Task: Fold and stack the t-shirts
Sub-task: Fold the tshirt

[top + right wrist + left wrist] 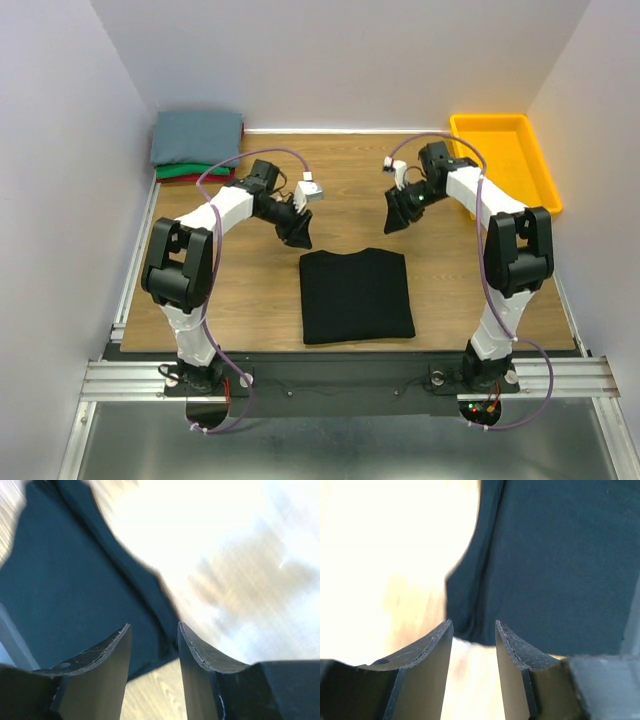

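A folded black t-shirt point(356, 295) lies flat on the wooden table in front of the arms, also filling much of the left wrist view point(555, 565) and the right wrist view point(65, 590). My left gripper point(298, 238) hovers just beyond its far left corner, jaws apart with nothing between them point(474, 625). My right gripper point(393, 222) hangs beyond the far right corner, also open and empty point(154, 627). A stack of folded t-shirts sits at the back left: slate grey-blue point(197, 135) on top, green point(185, 171) and red point(200, 178) edges beneath.
A yellow plastic bin point(505, 155) stands at the back right of the table. White walls close in the left, right and far sides. A metal rail point(350, 378) carries the arm bases at the near edge.
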